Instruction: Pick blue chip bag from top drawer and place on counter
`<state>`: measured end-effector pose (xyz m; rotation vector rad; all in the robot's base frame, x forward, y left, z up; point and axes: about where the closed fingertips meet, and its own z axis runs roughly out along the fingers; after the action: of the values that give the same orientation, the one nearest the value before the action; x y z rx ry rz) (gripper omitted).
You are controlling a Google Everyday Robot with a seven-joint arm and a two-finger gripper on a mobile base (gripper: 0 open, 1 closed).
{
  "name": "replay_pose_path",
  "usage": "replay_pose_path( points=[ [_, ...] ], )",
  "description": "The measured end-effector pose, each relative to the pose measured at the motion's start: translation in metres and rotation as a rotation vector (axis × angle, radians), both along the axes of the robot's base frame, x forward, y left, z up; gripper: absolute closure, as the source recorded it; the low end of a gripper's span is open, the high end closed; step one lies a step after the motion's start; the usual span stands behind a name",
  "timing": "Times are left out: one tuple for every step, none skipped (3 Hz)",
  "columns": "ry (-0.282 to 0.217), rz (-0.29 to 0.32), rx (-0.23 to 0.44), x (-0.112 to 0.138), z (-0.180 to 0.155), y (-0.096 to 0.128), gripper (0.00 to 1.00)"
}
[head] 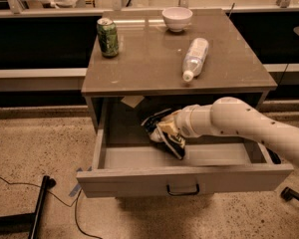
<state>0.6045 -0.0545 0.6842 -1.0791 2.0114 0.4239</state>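
Observation:
The top drawer (139, 181) is pulled open below the counter (149, 63). The blue chip bag (171, 143), dark and crumpled with white patches, is in the middle of the drawer. It is tilted and raised a little off the drawer floor. My gripper (162, 129) reaches in from the right at the end of the white arm (239, 126). It is shut on the bag's upper part. The fingertips are mostly hidden by the bag.
On the counter stand a green can (107, 37) at back left and a white bowl (177, 19) at the back, and a clear plastic bottle (195, 58) lies at right. A black stand leg (37, 208) and a cable lie on the floor at left.

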Motion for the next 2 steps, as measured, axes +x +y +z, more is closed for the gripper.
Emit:
replay_pose_path(
  points=[
    [-0.133,0.031,0.035,-0.015,0.046,-0.011,1.00],
    [-0.279,0.104,0.051,-0.045,0.104,-0.012,1.00]
  ],
)
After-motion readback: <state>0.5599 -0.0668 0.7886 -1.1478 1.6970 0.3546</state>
